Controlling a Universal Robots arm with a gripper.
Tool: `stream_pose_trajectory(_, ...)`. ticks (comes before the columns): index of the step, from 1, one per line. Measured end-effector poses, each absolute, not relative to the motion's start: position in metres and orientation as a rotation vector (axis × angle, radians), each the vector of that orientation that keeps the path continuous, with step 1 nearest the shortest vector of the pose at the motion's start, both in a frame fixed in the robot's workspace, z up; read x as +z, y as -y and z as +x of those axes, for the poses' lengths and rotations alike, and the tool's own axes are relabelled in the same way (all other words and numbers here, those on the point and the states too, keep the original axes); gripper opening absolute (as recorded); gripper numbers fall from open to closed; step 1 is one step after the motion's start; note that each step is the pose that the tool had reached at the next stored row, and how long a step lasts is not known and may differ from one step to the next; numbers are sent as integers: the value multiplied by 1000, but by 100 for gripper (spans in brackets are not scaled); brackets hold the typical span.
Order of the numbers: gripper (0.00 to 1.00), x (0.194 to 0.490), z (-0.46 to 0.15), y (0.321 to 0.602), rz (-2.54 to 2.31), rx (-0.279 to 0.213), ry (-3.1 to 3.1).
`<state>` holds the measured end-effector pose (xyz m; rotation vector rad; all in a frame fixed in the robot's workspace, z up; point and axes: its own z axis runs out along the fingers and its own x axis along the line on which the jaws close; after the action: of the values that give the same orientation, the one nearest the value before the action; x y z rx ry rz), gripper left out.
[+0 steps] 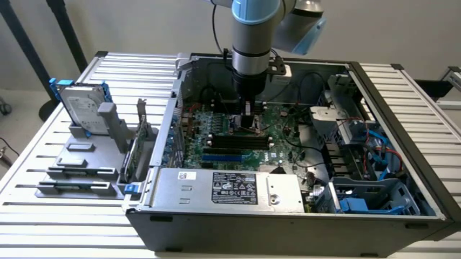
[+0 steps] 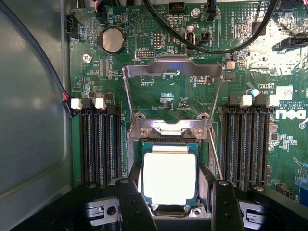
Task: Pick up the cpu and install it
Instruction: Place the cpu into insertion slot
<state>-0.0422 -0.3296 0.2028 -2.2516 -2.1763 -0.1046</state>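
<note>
White slatted metal table (image 1: 425, 102) carries a dark-grey open PC case (image 1: 216, 221). The grey-and-blue robot arm (image 1: 252, 32) reaches straight down into it, over the middle of the green circuit board (image 1: 284, 121).

Silver rectangular hard drive w/ blue rails (image 1: 81, 105) stands in a grey rack near the table edge on the exterior view's left, untouched.

Progress, by my read: pick-up done. The cpu (image 2: 169, 166), a small flat square chip w/ silvery-grey metal top, is at the black-framed socket. Can't tell if fully seated. The bare-metal load plate (image 2: 173, 67) is tipped back, not clamped.

Gripper (image 2: 171, 180) jaws are set wide, black fingers (image 2: 131, 202) against the cpu's two opposite edges. Looks like a grip.

Ext. view gives the case, rack and arm pose. Wrist view gives the socket, plate and RAM slots (image 2: 98, 144).
</note>
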Motion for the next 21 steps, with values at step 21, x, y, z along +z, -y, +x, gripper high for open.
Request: stream_pose_trajectory(21,55,199,-44,328,-2258,-90,2184)
